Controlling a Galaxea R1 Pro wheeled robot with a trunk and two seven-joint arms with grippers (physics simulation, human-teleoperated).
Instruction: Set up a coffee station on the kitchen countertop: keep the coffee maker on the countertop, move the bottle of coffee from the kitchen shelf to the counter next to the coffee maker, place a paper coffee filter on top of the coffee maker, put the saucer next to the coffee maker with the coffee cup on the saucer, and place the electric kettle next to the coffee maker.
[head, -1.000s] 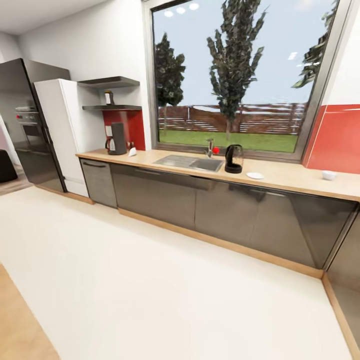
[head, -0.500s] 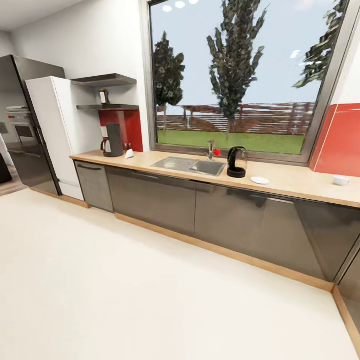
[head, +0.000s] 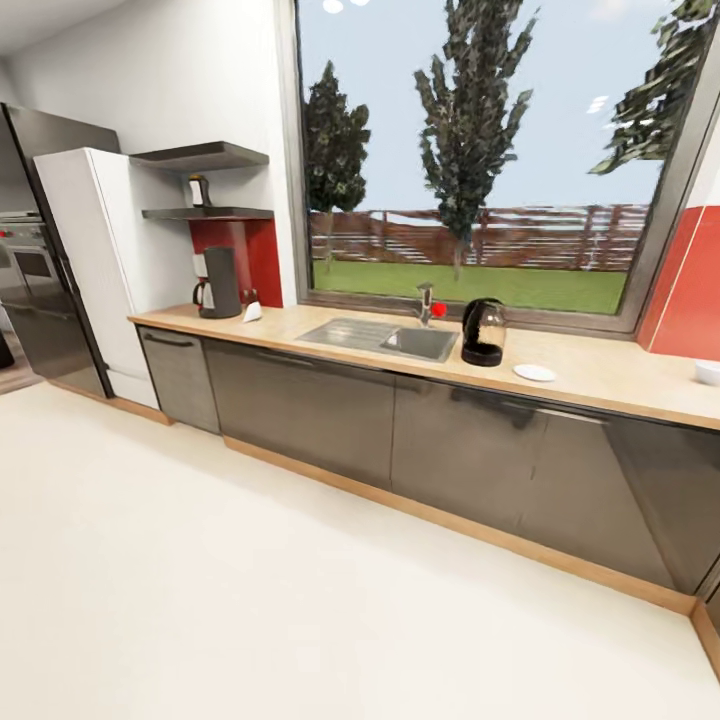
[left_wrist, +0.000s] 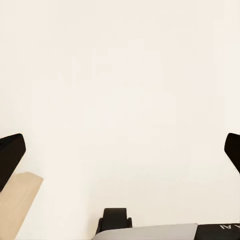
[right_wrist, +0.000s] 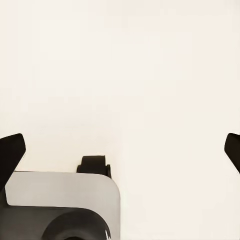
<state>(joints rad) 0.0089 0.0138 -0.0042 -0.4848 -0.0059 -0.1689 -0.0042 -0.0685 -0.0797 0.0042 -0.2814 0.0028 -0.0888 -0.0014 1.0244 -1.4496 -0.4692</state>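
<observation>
The table (head: 590, 375) runs left to right under the window; broad pale floor (head: 250, 590) gives free room to drive up square, stopping short of its front edge; far left stands the coffee maker (head: 217, 284), the bottle of coffee (head: 198, 190) on the shelf above, the paper coffee filter (head: 252, 312) beside it; right of the sink sit the electric kettle (head: 483, 333), saucer (head: 534, 372), coffee cup (head: 708, 372); left claw (left_wrist: 120, 155) and right claw (right_wrist: 120, 152) both spread wide, empty.
</observation>
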